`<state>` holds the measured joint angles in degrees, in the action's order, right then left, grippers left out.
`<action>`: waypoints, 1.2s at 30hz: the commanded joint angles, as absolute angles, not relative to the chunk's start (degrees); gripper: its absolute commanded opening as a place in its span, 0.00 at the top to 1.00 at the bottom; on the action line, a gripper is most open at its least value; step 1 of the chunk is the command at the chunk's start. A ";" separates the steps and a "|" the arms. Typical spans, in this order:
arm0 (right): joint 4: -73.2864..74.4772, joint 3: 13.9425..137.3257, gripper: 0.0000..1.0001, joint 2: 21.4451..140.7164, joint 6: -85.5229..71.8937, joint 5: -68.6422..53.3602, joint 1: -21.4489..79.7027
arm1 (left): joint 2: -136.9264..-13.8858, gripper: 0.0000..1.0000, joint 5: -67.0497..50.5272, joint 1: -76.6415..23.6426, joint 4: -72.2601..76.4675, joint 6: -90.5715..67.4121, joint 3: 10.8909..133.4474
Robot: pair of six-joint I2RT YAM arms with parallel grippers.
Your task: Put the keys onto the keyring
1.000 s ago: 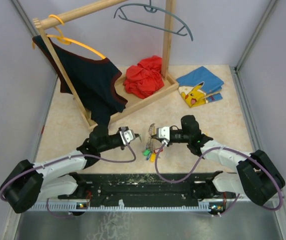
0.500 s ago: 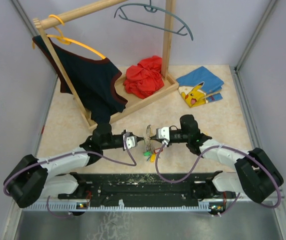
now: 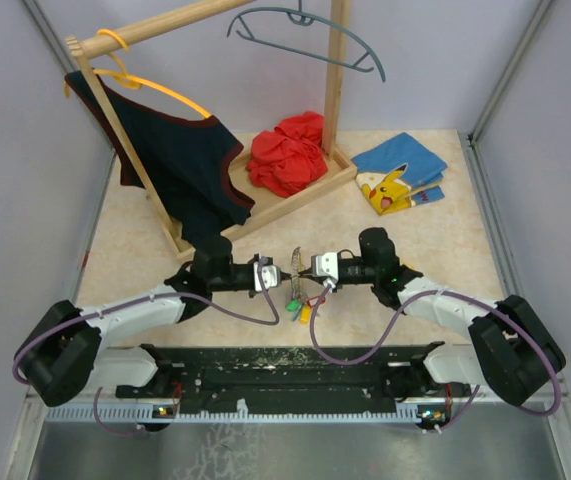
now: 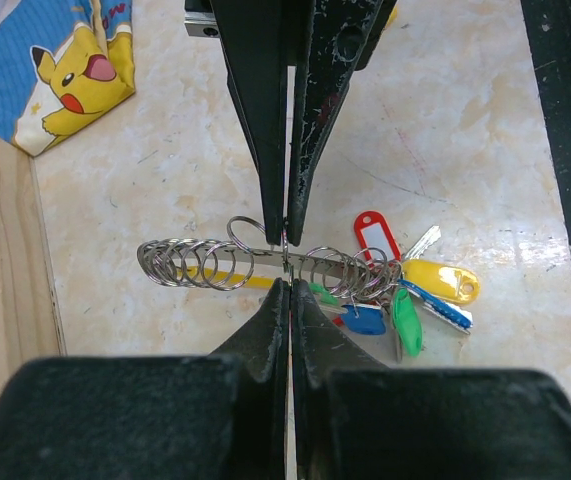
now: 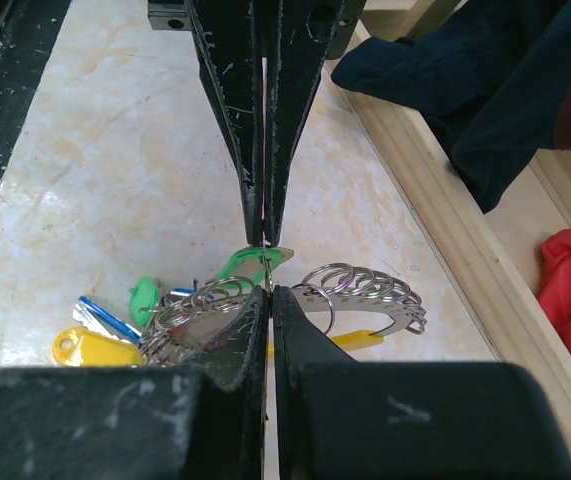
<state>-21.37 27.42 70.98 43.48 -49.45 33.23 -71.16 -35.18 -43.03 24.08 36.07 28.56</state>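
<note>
The keyring (image 3: 296, 262) is a curved silvery strip strung with several small rings, held off the table between both grippers. It shows in the left wrist view (image 4: 190, 265) and the right wrist view (image 5: 365, 290). My right gripper (image 3: 303, 268) (image 5: 267, 290) is shut on its middle. My left gripper (image 3: 273, 276) (image 4: 285, 283) is shut on the small ring of a green-tagged key (image 5: 245, 265), tip to tip with the right gripper. A bunch of keys (image 3: 300, 305) (image 4: 405, 290) with red, yellow, blue and green tags hangs from one end. A yellow curved piece (image 4: 255, 283) lies behind the strip.
A wooden clothes rack (image 3: 295, 195) stands behind, with a navy top (image 3: 190, 165) on an orange hanger, a teal hanger (image 3: 305, 40) and red cloth (image 3: 290, 150). A blue Pikachu cloth (image 3: 400, 170) lies at the back right. A black base strip (image 3: 285, 365) runs along the near edge.
My left gripper has moved right with the key until its tips meet the right gripper at the keyring. The right gripper and the keyring have barely moved.
</note>
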 commanded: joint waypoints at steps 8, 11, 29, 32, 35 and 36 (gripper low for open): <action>-22.85 30.20 1.00 70.58 44.30 -50.93 33.41 | -70.90 1.00 -34.37 -43.15 19.34 37.27 30.90; -22.73 30.24 1.00 70.66 44.37 -50.98 33.40 | -70.62 1.00 -34.78 -43.15 19.38 37.24 30.94; -21.58 30.88 1.00 71.23 44.51 -51.39 33.44 | -71.91 1.00 -36.79 -43.20 20.87 36.67 31.70; -21.53 30.93 1.00 71.30 44.47 -51.45 33.42 | -72.18 1.00 -36.83 -43.24 20.92 36.57 31.81; -21.45 30.90 1.00 71.20 44.47 -51.39 33.42 | -72.29 1.00 -36.65 -43.24 20.76 36.52 31.90; -21.45 30.93 1.00 71.19 44.46 -51.35 33.40 | -72.28 1.00 -36.69 -43.24 20.68 36.50 31.90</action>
